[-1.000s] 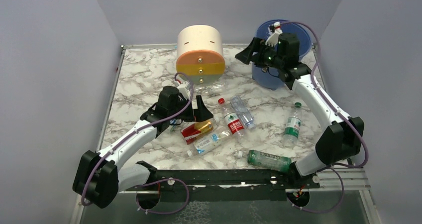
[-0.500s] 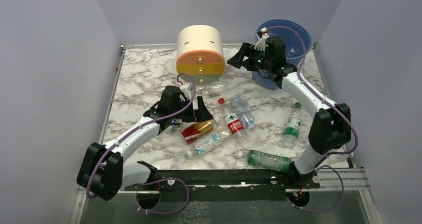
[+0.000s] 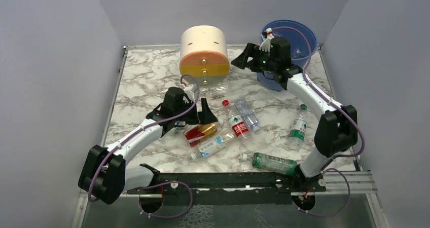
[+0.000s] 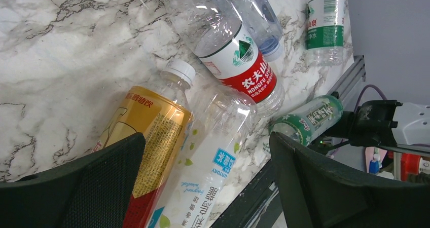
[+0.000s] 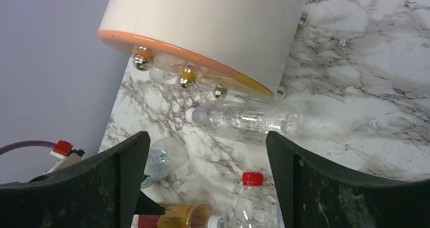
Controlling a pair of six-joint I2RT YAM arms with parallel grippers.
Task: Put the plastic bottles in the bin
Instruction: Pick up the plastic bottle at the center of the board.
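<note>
Several plastic bottles lie on the marble table: a gold-and-red one [image 3: 201, 133], a white-label one [image 3: 213, 144], a red-label one [image 3: 236, 121], a blue-capped clear one [image 3: 248, 113], a clear one [image 3: 216, 90] by the drawer unit, a green one [image 3: 274, 163] and a green-label one [image 3: 298, 128]. The blue bin [image 3: 310, 35] stands at the back right. My left gripper [image 3: 205, 116] is open and empty just above the gold bottle [image 4: 147, 129] and the white-label bottle [image 4: 208, 172]. My right gripper [image 3: 242, 60] is open and empty, held high left of the bin, above the clear bottle [image 5: 248, 120].
The cream-and-orange round drawer unit [image 3: 204, 55] stands at the back centre, close to the right gripper; it also shows in the right wrist view [image 5: 203, 30]. Another clear bottle [image 5: 163, 157] lies by the left arm. The black front rail [image 3: 228, 180] runs along the near edge.
My right gripper has moved slightly left and down towards the drawer unit, then stopped. My left arm has shifted slightly and stays over the same bottles.
</note>
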